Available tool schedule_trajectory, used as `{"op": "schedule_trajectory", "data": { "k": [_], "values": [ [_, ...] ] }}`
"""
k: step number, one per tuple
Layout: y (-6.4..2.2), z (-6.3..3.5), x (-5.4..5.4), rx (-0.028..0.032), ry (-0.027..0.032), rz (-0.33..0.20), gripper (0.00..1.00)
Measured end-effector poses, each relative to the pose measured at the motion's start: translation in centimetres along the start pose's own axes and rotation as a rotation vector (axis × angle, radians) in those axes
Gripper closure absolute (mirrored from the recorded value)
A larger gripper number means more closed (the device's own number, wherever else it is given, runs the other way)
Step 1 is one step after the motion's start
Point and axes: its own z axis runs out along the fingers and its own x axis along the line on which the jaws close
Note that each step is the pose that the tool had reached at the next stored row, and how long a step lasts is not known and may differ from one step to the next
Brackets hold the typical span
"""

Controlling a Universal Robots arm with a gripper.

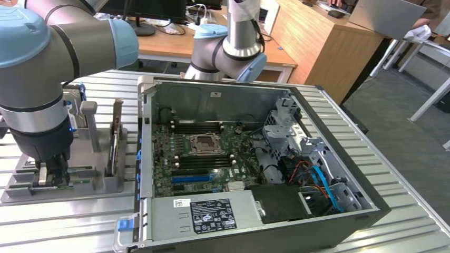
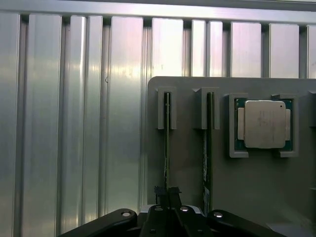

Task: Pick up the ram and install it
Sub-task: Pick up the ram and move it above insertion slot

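The arm (image 1: 42,68) is built of thick silver-grey tubes joined by bulky round joints (image 1: 225,50), each closed with a pale blue cap (image 1: 21,31). A narrow black band rings the seam between grey housing and blue shell. The lowest segment is matt black. The gripper (image 2: 167,190) below it is black too. Its rounded link bars spread outward from a central block, each fixed by a small bright silver screw (image 2: 126,214), and its jaws are slim and dark.
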Motion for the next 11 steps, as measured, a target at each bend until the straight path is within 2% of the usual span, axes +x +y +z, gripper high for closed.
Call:
{"op": "schedule_trajectory", "data": {
  "k": [5, 11],
  "values": [
    [-0.01, -0.18, 0.00, -0.0004, 0.0002, 0.000, 0.89],
    [-0.02, -0.85, -0.03, -0.0015, 0.0010, 0.000, 0.89]
  ]
}}
